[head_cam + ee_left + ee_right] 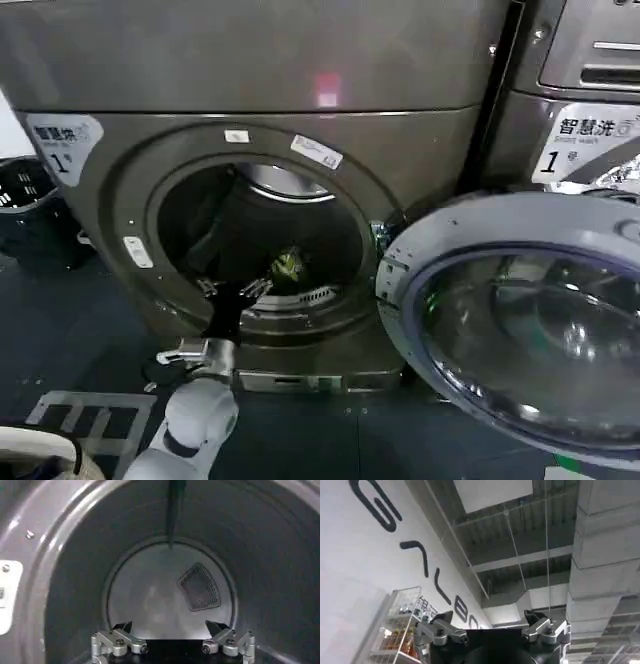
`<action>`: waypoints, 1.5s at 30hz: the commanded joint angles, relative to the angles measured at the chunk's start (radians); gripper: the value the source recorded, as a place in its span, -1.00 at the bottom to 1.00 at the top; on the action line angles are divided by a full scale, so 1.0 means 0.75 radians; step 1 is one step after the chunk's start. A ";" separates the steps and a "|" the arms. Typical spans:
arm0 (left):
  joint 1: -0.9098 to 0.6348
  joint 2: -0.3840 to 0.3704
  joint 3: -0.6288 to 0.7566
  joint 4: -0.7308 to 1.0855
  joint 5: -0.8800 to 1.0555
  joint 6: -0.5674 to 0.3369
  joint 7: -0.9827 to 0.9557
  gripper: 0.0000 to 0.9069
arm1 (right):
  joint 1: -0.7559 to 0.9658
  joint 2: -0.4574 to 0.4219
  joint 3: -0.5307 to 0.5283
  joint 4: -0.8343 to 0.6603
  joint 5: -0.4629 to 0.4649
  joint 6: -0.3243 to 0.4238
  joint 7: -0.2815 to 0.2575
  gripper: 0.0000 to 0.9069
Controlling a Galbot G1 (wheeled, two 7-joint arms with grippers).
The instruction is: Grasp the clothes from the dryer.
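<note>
Dryer (420,150): door (520,320) swung wide to the right.
Clothes (289,265): greenish bundle low in the drum.
Left gripper (233,288): at porthole's lower rim, fingers spread, empty.
Right gripper (492,629): pointed ceilingward, fingers apart, empty.

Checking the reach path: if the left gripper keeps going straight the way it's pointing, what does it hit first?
Probably the dryer drum's pale back wall; the open left gripper has nothing between its fingers and it, though depth is unclear.

I see my left gripper (235,290), fingers spread, at the round porthole of the dark grey-bronze front-loading dryer (400,150); something greenish, perhaps clothing (290,265), lies inside. Its glass door (520,320) hangs open.
</note>
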 commanded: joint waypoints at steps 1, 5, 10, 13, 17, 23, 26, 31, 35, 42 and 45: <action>-0.076 -0.017 0.010 0.100 -0.002 0.001 0.002 1.00 | 0.004 -0.001 -0.008 0.008 -0.020 -0.046 0.000 1.00; -0.186 -0.038 0.023 0.229 -0.003 -0.002 0.005 1.00 | 0.006 -0.004 -0.004 0.004 -0.034 -0.063 0.001 1.00; -0.348 -0.087 0.048 0.379 0.001 -0.006 0.013 1.00 | 0.006 -0.007 -0.001 -0.004 -0.055 -0.070 0.003 1.00; -0.436 -0.111 0.061 0.461 0.003 -0.008 0.023 1.00 | 0.007 -0.007 -0.001 -0.001 -0.056 -0.069 0.001 1.00; -0.574 -0.148 0.072 0.627 0.016 -0.021 0.041 1.00 | 0.005 -0.008 0.002 -0.003 -0.054 -0.064 -0.003 1.00; -0.761 -0.203 0.083 0.879 0.047 -0.041 0.106 1.00 | 0.000 -0.008 0.012 -0.006 -0.051 -0.059 -0.007 1.00; -0.855 -0.215 0.086 1.041 0.086 -0.020 0.263 1.00 | -0.004 -0.009 0.018 -0.008 -0.050 -0.057 -0.010 1.00; -1.053 -0.215 0.111 1.323 0.306 0.024 0.619 1.00 | -0.009 -0.010 0.023 -0.002 -0.049 -0.057 -0.013 1.00; -1.224 -0.234 0.133 1.563 0.509 -0.089 0.937 1.00 | -0.012 -0.013 0.029 -0.003 -0.048 -0.057 -0.014 1.00; -1.424 -0.249 0.226 1.956 0.915 -0.168 1.341 1.00 | -0.020 -0.011 0.045 -0.004 -0.047 -0.054 -0.018 1.00; -1.500 -0.237 0.288 2.083 0.994 -0.210 1.489 1.00 | -0.021 -0.014 0.051 -0.009 -0.047 -0.050 -0.021 1.00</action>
